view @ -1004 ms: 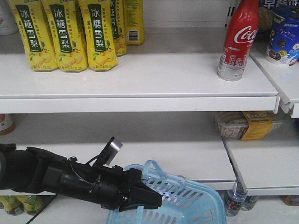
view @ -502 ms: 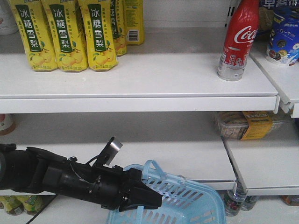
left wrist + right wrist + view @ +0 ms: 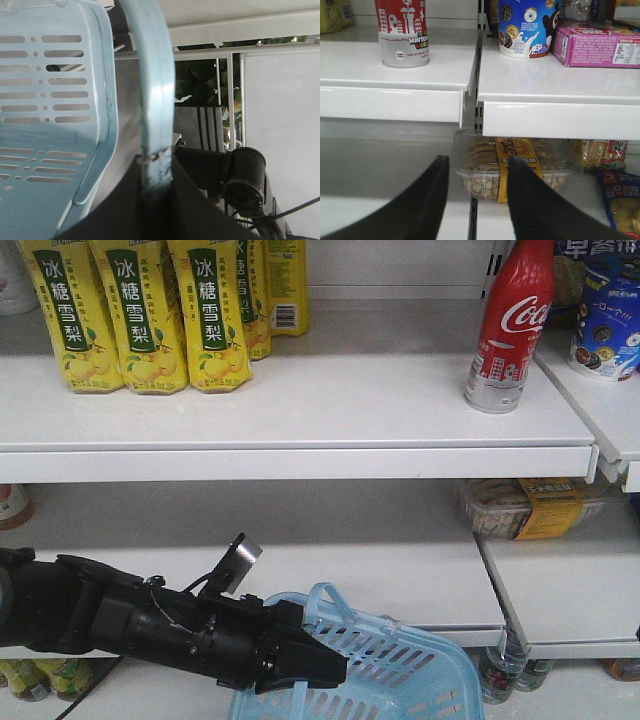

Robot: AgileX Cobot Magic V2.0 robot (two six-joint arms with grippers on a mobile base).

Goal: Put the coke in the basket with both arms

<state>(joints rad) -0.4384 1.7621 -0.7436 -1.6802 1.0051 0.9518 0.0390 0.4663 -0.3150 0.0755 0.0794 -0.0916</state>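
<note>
Left black arm (image 3: 120, 620) comes in low from the left. Its dark pointed gripper (image 3: 312, 665) is clamped on a thin loop handle (image 3: 150, 100) of the light blue slotted plastic basket (image 3: 420, 685). In the left wrist view the blue strap is pinched between the dark jaws, with the slotted basket wall just left of it. The basket sits at the bottom of the front view, right of centre, below the front edge of the lower white shelf (image 3: 400, 580). Right gripper (image 3: 479, 161) has its two dark fingers apart with nothing between them, and it points at the shelving about level with the lower shelf. A clear plastic snack tray with a yellow label (image 3: 520, 165) lies on that shelf, beyond the gap. The red Coca-Cola can with white script and silver base (image 3: 510, 325) stands upright near the right end of the upper white shelf (image 3: 300, 410). No gripper touches it, and it is well apart from both grippers and well above the basket. In the right wrist view it is up and to the left of the fingers. Yellow drink packs (image 3: 150, 315) stand at the left of the same shelf. A blue printed cup (image 3: 527, 27) and a pink carton (image 3: 595, 45) sit on the neighbouring shelf section to the right.
</note>
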